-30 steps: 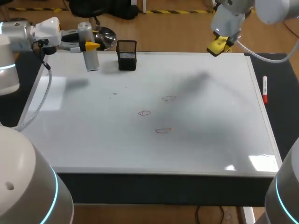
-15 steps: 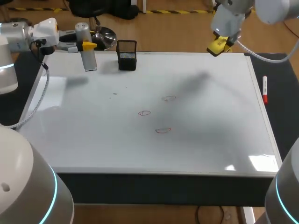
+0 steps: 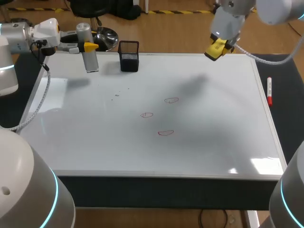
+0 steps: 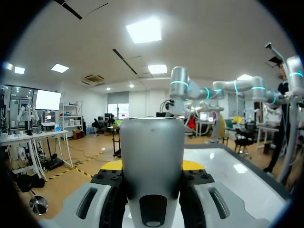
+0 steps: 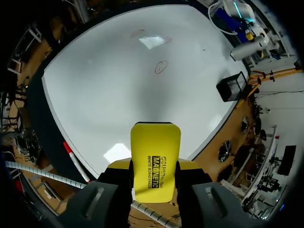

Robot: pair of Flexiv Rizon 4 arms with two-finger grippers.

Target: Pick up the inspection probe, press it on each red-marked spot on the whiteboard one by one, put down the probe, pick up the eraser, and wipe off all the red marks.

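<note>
**Probe held at the far left of the board, eraser held at the far right**

Probe (image 3: 90,59) was a grey metal cylinder, and it stood upright at the far left corner of the whiteboard (image 3: 213,152). The left gripper (image 3: 89,47) was clamped on its upper part, one yellow tip on each side. In the left wrist view the probe (image 4: 151,142) filled the space between the two fingers, and both of them pressed on it. Its shadow lay on the board a little apart from it. I could not tell if its lower end touched the surface.

Just beside the probe, to the right, a black mesh cup (image 3: 128,56) stood on the far edge of the whiteboard. A few small dark specks (image 3: 116,95) were on the board, nearer than the cup.

Three red marks (image 3: 147,115) were drawn around the middle of the board, all small ovals. One was to the left, one (image 3: 166,132) was nearer to the front edge, and one (image 3: 172,100) was farther back.

The eraser (image 3: 213,50) was yellow and was above the far edge of the board, right of the middle. The right gripper (image 3: 219,45) was closed on it from two sides. In the right wrist view the eraser (image 5: 155,142) stood out ahead of the fingers, and the whiteboard with its marks was well below it.

A red pen (image 3: 269,90) lay on the dark table (image 3: 287,109), just beside the right edge of the whiteboard.
</note>
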